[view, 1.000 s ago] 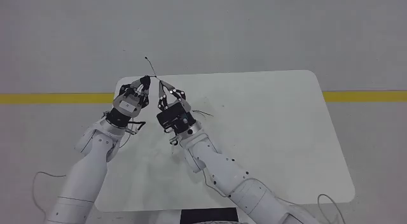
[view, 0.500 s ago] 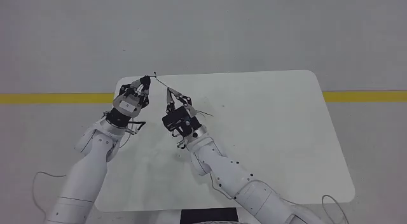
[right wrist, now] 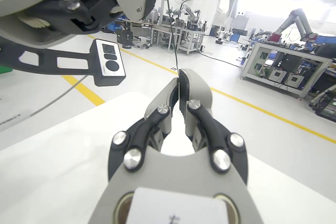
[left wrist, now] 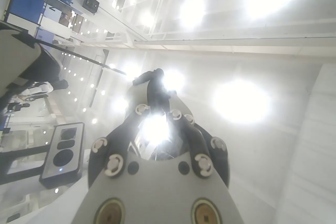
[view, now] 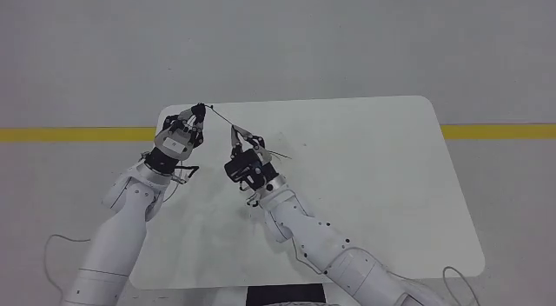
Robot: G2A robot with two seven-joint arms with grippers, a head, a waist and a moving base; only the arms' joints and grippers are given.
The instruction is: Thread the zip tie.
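Right gripper: jaws pinched together, with the thin black tie clamped edge-on between the ribbed pads. The grip is on the strap rather than at its tip. I judge this gives enough hold to pull the tail.

Left gripper: fingers drawn together on the tie's looped part, with the head sticking out beyond them. Glare in the left wrist view hides the contact itself. Judged: closed on the tie.

Tie: held in the air by both grippers above the table's far-left corner, touching nothing else. In the top view it runs as 1 straight dark line from the left tips to the right tips, so it looks taut. The 2 grippers stand near each other with their tips angled inward. That pose suits pulling the tail through the head, since 1 arm holds the loop and the other draws the tail.

Judgement: the tail is already through the head and is being pulled. The next move needs fine aim, because the slot is tiny, the strap flexes, and a slip in either pinch loses the line-up.

Outward: white table. 1 thin dark strand shows just beside the right wrist, identity unclear. A yellow floor line passes behind.
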